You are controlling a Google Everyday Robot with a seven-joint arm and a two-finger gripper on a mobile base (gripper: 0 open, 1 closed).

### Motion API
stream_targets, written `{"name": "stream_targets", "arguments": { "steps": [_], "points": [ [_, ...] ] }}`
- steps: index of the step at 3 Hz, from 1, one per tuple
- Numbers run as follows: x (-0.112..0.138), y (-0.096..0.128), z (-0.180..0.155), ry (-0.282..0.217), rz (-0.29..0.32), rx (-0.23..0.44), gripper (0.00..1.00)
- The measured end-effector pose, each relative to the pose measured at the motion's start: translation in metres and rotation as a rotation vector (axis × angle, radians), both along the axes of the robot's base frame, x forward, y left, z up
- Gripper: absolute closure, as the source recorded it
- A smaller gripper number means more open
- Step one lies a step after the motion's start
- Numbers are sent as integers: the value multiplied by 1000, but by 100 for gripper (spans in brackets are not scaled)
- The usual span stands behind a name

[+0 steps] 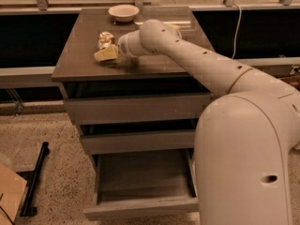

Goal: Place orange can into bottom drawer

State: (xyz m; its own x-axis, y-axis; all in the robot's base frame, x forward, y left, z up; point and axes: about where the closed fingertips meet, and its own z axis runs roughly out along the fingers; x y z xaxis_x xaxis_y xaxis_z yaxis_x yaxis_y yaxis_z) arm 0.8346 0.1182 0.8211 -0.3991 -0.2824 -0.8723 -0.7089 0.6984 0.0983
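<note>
The orange can (106,39) lies on its side on the cabinet top (154,67), at the back left. My gripper's yellow finger is just in front of it. My gripper (120,48) is at the end of the white arm, low over the cabinet top, just right of the can. The bottom drawer (140,209) is pulled open below, and nothing shows in its tray. The two drawers above it are nearly shut.
A pale bowl (123,13) stands at the back of the cabinet top. My arm's bulky white body (243,163) fills the right side, next to the open drawer. A black stand (35,182) and a cardboard box (9,196) lie on the floor at left.
</note>
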Motion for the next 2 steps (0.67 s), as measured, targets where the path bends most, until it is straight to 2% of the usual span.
{"name": "stream_targets", "arguments": {
  "steps": [2],
  "points": [
    [2,14,16,-30,-16,-30,65]
  ]
}}
